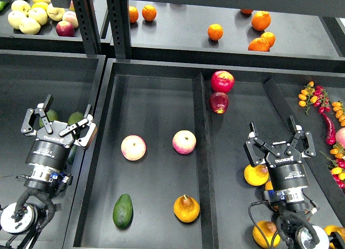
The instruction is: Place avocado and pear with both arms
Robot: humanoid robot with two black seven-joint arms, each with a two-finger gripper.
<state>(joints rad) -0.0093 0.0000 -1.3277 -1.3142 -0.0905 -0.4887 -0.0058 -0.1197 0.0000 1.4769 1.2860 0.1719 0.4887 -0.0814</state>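
Observation:
A dark green avocado (122, 211) lies at the front left of the middle tray (156, 98). An orange-yellow pear (186, 208) with a short stem lies to its right, at the tray's front. My left gripper (59, 119) is open and empty over the left bin, above other avocados (75, 118). My right gripper (279, 142) is open and empty over the right compartment, just above an orange-yellow fruit (255, 175).
Two pink-yellow apples (133, 147) (184, 142) lie mid-tray. A red apple (222, 81) sits at the divider's far end. Oranges (215, 32) lie on the back shelf, pale fruit (29, 12) at back left, chillies and small tomatoes (323, 109) at the right edge.

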